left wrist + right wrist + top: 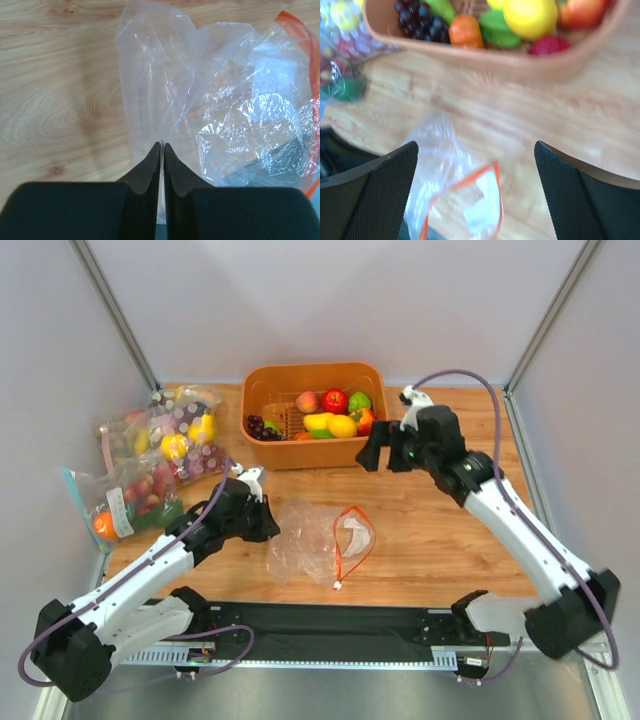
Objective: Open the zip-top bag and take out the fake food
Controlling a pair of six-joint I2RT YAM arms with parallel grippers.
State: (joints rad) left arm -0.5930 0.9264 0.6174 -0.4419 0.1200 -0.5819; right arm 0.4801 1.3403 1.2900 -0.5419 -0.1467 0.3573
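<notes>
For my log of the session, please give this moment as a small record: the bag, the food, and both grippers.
zip-top bag: on the table, mouth open, no food seen inside
fake food: in the orange basket
left gripper: shut on the bag's clear plastic
right gripper: open, empty, near the basket

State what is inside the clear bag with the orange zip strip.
No food shows inside the zip-top bag: only the wood table through crinkled plastic, and a white label. Folded layers could hide something flat.
</notes>
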